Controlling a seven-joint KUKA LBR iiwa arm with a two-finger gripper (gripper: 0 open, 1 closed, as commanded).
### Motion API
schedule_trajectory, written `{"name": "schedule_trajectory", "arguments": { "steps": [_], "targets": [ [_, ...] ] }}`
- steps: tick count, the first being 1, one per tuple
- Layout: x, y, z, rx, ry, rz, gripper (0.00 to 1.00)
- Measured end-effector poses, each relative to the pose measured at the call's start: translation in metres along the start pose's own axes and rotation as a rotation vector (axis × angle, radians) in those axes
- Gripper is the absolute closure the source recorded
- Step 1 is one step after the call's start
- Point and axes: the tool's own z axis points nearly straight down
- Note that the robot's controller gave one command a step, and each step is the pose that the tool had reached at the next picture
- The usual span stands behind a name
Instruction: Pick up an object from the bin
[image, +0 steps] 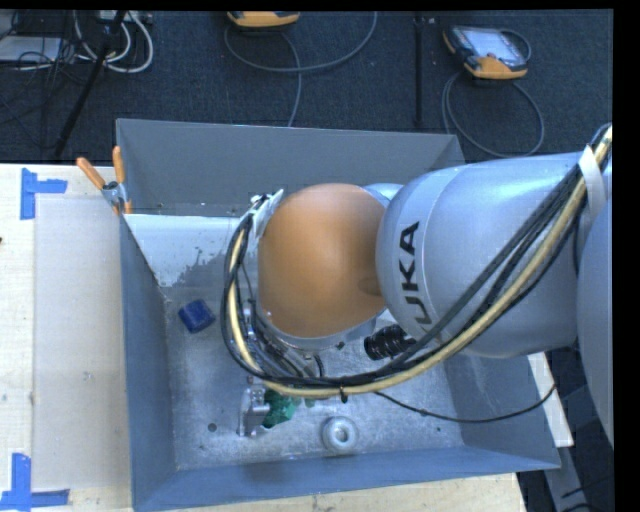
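Note:
My gripper (254, 413) reaches down under the arm's orange cover to the bin floor near the front wall. A small green thing (280, 410) lies right against its right side, partly hidden by cables; whether it is held cannot be told. A pale grey ring-shaped thing (340, 432) rests on the floor a short way to the right of the gripper. A small blue block (196, 316) lies further off, toward the bin's left wall.
The arm and its orange cover hang over the middle and right of the bin and hide the floor below them. Looped cables droop around the wrist just above the gripper. The front wall rises close in front of the gripper.

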Motion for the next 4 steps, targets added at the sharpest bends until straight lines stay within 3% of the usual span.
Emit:
{"name": "schedule_trajectory", "arguments": {
  "steps": [1,2,3,4],
  "targets": [
    [-0.038,-0.07,0.109,-0.004,-0.01,-0.14,0.0],
    [-0.03,-0.138,0.112,-0.001,-0.011,-0.093,0.0],
    [-0.008,-0.154,0.113,-0.001,-0.008,-0.174,0.0],
    [-0.004,-0.158,0.119,-0.001,-0.021,-0.415,0.0]
  ]
}}
